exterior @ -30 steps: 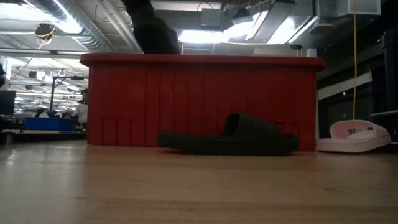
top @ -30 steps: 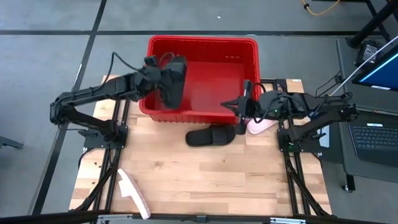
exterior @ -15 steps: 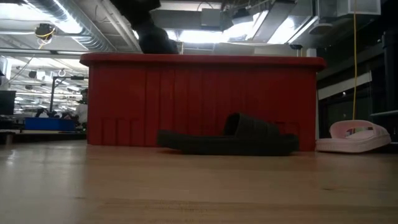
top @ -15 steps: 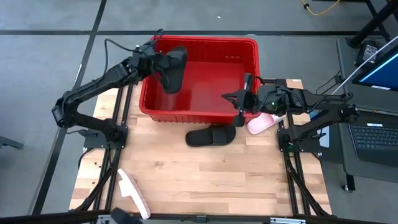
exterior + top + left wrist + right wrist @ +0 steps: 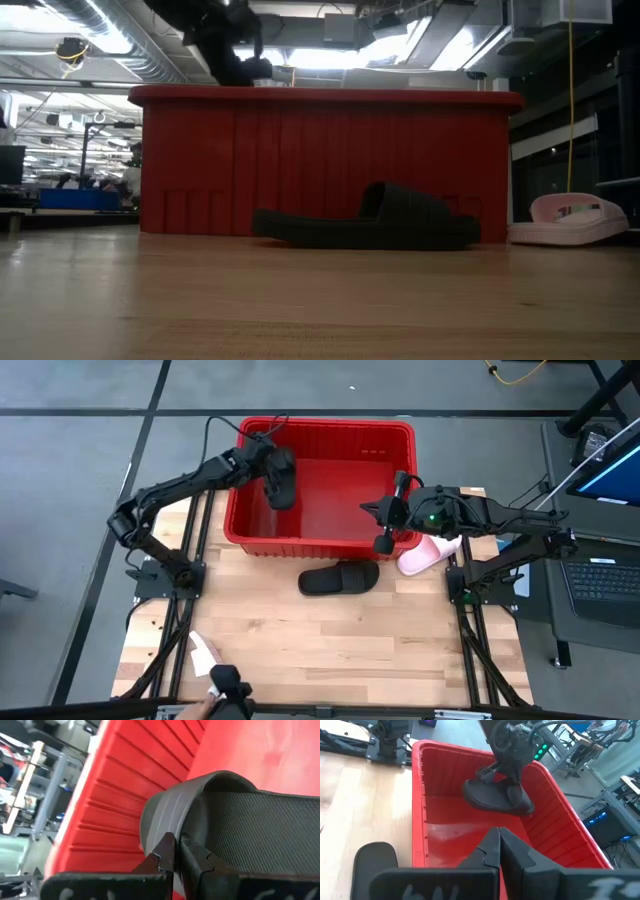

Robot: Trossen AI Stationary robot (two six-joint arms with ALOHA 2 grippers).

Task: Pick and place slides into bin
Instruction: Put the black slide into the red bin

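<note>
The black slide (image 5: 279,482), pinched by its strap in the left gripper (image 5: 268,468), has been lowered into the red bin's (image 5: 330,429) left interior, so release looks close. The right gripper (image 5: 382,527), fingers pressed together and empty, stays over the bin's right rim. Another black slide (image 5: 340,578) and a pink slide (image 5: 425,556) await on the table (image 5: 330,650).

You worked at a light wooden table (image 5: 330,635) standing on a grey floor (image 5: 80,440) crossed by dark lines. To the table's right you had a laptop (image 5: 608,585) and a blue-lit screen (image 5: 615,468). Beyond the table, silver ceiling ducts (image 5: 120,45) ran beneath bright overhead lights (image 5: 325,58).
</note>
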